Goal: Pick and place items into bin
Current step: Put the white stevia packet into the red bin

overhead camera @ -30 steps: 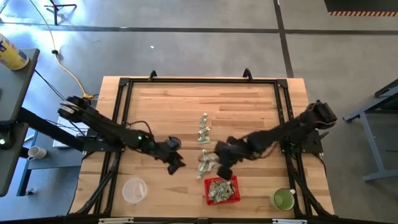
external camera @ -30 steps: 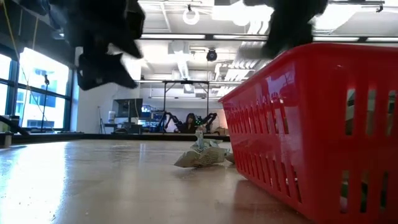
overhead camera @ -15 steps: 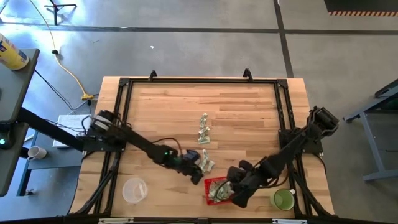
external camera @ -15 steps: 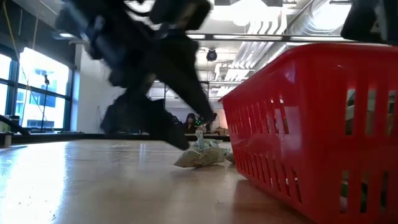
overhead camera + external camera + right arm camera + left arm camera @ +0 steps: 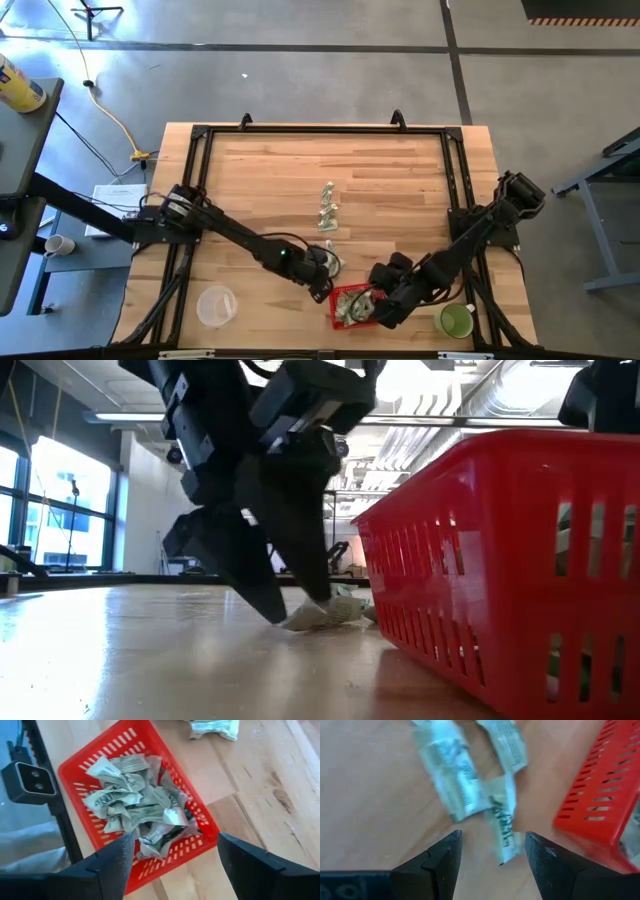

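Observation:
The red basket (image 5: 355, 305) stands near the table's front edge and holds several crumpled green-and-white packets (image 5: 140, 805). My right gripper (image 5: 172, 847) hangs open above it with nothing between its fingers. A few loose packets (image 5: 470, 785) lie on the wood just behind the basket's left end. My left gripper (image 5: 492, 850) is open and low over them, one finger on each side of a packet's end (image 5: 506, 837). In the low view its fingertips (image 5: 272, 610) reach the table top. More packets (image 5: 327, 208) lie at the table's middle.
A clear round container (image 5: 216, 305) stands at the front left and a green cup (image 5: 457, 320) at the front right, next to the right arm. A black frame rail (image 5: 320, 130) runs around the table. Bare wood lies at the far side.
My left gripper has swept from the table's left toward the basket and come down to the loose packets behind it. My right gripper has swung from those packets toward the near edge and now hangs over the basket.

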Controlling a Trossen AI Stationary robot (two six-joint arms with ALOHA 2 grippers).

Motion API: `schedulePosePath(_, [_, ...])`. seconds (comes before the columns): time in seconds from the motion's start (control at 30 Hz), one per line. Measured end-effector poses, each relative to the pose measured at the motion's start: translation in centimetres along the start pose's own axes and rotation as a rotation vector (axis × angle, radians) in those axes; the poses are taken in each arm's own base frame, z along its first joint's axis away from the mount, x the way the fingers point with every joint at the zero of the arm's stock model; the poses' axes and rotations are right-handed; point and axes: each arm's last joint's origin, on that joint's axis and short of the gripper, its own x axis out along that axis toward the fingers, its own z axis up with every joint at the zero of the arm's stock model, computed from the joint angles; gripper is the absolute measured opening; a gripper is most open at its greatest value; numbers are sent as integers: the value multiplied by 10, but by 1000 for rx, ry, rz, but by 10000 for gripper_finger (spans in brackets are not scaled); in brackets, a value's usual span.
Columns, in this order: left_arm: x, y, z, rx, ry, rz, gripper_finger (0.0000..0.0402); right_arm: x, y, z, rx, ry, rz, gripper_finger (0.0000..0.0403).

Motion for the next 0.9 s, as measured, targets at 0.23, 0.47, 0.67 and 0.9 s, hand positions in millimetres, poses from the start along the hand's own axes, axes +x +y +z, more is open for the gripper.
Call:
schedulePosePath(0.23, [8, -8, 2, 3, 12, 17, 249, 0, -3, -1, -5, -8, -40, 277])
schedulePosePath(0.47, [16, 2, -2, 110, 25, 140, 184, 0, -4, 0, -4, -27, -56, 277])
schedulePosePath(0.67, [13, 15, 5, 204, 50, 226, 65, -1, -6, -3, -21, -16, -82, 274])
schedulePosePath(0.9, [-14, 30, 34, 248, 102, 209, 42, -23, 2, -23, -79, -120, -70, 261])
